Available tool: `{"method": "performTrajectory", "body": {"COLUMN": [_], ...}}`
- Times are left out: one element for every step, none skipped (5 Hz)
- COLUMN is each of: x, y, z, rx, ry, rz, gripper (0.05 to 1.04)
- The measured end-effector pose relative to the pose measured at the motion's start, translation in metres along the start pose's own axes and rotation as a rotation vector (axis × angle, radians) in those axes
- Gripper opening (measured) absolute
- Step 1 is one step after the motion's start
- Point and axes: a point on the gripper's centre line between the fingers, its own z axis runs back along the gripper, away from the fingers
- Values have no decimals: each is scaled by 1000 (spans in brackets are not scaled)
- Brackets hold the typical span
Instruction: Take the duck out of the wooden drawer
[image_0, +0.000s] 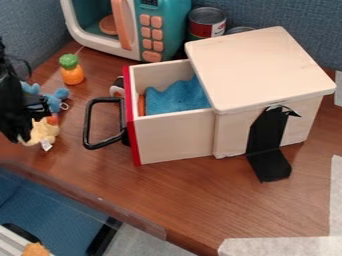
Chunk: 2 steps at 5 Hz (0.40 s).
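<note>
Blue fabric partitions (288, 15) rise behind a brown wood-grain table (180, 200), meeting in a corner at the upper left as I look down on it. Pale strips of tape (280, 246) run along the lower right of the tabletop. Past the near edge I see blue seating fabric (40, 205) and a patch of grey floor (137, 246).

Against the back stands a teal-and-white toy microwave (167, 30) with a peach handle and buttons, and just beside it a metal can with a red label (207, 21). In front of them sits a pale wooden box (257, 65), its red-fronted wooden drawer (175, 137) pulled out toward the left, black loop handle (103, 145) and all. Rumpled blue cloth (175, 97) lies inside the drawer. A black angled bracket (268, 150) stands at the box's near side.

The pale yellow plush duck (44, 132) is outside the drawer, over at the left, beyond the handle, right by the black two-finger gripper (30, 131). Whether the gripper is grasping it or has released it, I cannot tell. The duck's long axis slants from lower left to upper right, its orange part toward the upper right; I can't make out which way it faces. A blue plush toy (59, 94) is just behind it, and farther back is an orange toy with a green top (72, 75).
</note>
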Motion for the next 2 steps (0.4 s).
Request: {"method": "performTrajectory", "body": {"x": [3, 1], "y": [5, 4], "z": [21, 42], "rx": [0, -11], "ry": [-47, -65], "rz": [-27, -116], "gripper": [514, 824]}}
